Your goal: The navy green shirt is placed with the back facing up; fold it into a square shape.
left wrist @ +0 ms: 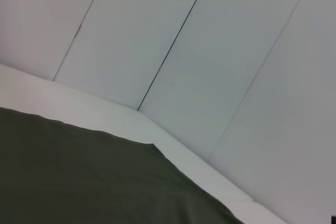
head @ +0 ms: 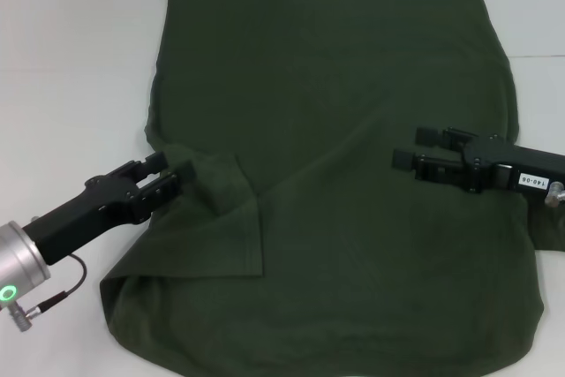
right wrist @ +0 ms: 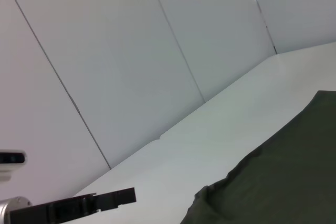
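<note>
Your left tool [head: 172, 174], jaws narrowly parted, sits at the folded-in sleeve on the left edge of the navy green shirt [head: 353, 130], while your right tool [head: 417, 149] hovers fully open over the shirt, spread plain-side up on the white worktop [head: 71, 59].

Head cam: high, looks fwd and steeply down; takes in nearly the whole navy green shirt [head: 335, 174] on the white counter [head: 71, 68], w/ left gripper [head: 172, 178] and right gripper [head: 413, 147] both in frame. Left wrist cam: low, close to the cloth, faces across it to a panelled wall [left wrist: 210, 51]. Right wrist cam: low, same kind of slant, wall behind. Shared by all three: shirt and counter; right wrist cam also catches the left gripper, farther off.
</note>
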